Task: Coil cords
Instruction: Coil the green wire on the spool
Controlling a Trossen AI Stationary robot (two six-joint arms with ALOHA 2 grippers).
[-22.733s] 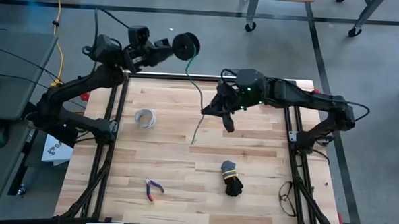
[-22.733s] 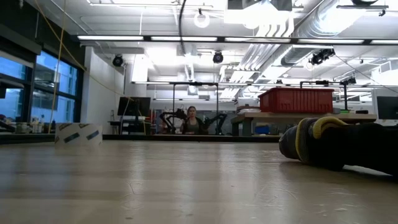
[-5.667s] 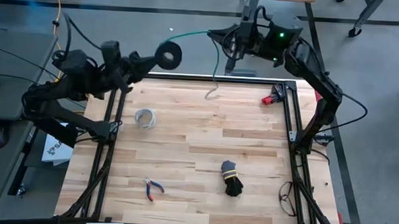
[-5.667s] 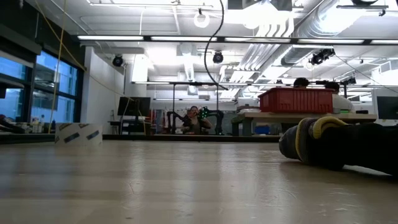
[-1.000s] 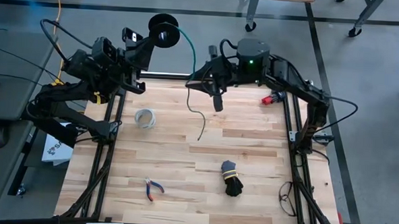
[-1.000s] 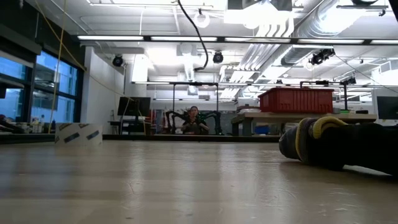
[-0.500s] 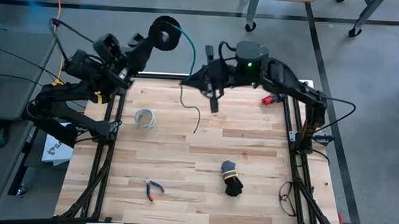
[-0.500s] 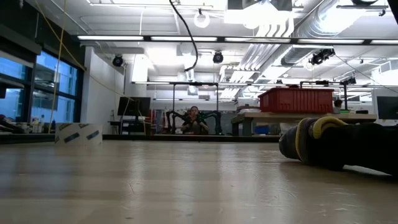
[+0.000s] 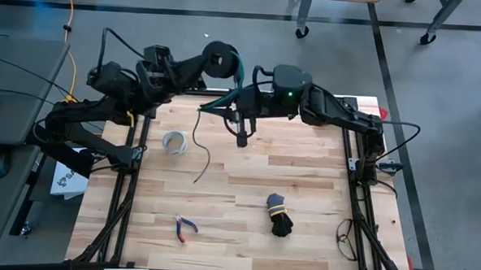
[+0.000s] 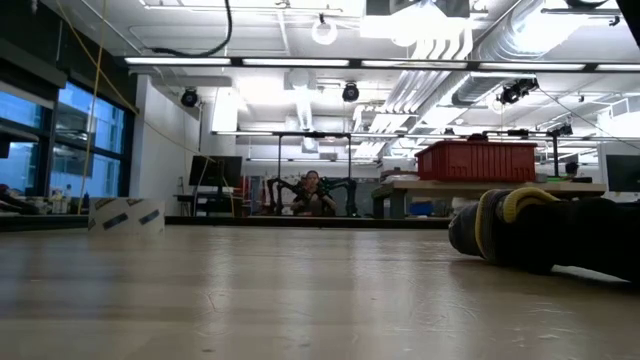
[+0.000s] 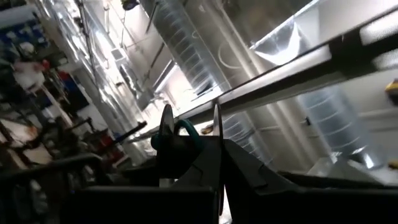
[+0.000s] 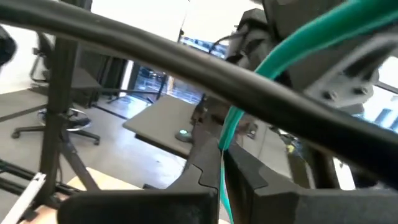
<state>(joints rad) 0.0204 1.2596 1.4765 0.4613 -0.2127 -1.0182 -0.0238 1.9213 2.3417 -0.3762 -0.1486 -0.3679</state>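
Observation:
High above the table's far edge, my left gripper (image 9: pixel 213 62) is shut on the small dark round coil (image 9: pixel 223 58) of the cord. A green strand (image 9: pixel 237 76) runs from the coil down to my right gripper (image 9: pixel 228 110), which points level toward the table's left and is shut on it. Beyond those fingers the thin tail (image 9: pixel 203 154) hangs slack over the table; its loop (image 10: pixel 222 35) shows at the top of the low view. My left gripper pinches the coil (image 11: pixel 181 134) between its two fingers (image 11: pixel 166 124), lifted clear of the table. Which part of the coil they are on, the fingers themselves hide. My right gripper pinches the single green strand (image 12: pixel 227 127) between its two fingers, which lie across it. The strand rises from the fingers toward the coil; the tail hangs slack on the other side.
On the wooden table lie a pale grey-white ring (image 9: pixel 174 142) at the left, red-handled pliers (image 9: pixel 185 227) near the front, and a rolled-up pair of black and grey gloves with yellow cuffs (image 9: pixel 279 216), also large at the right of the low view (image 10: pixel 540 235).
My right gripper has gone toward the table's left edge, drawing the green strand along; the hanging tail has swung left with it. My left gripper has rolled about its own line, and the coil has come a little rightward and higher above the table.

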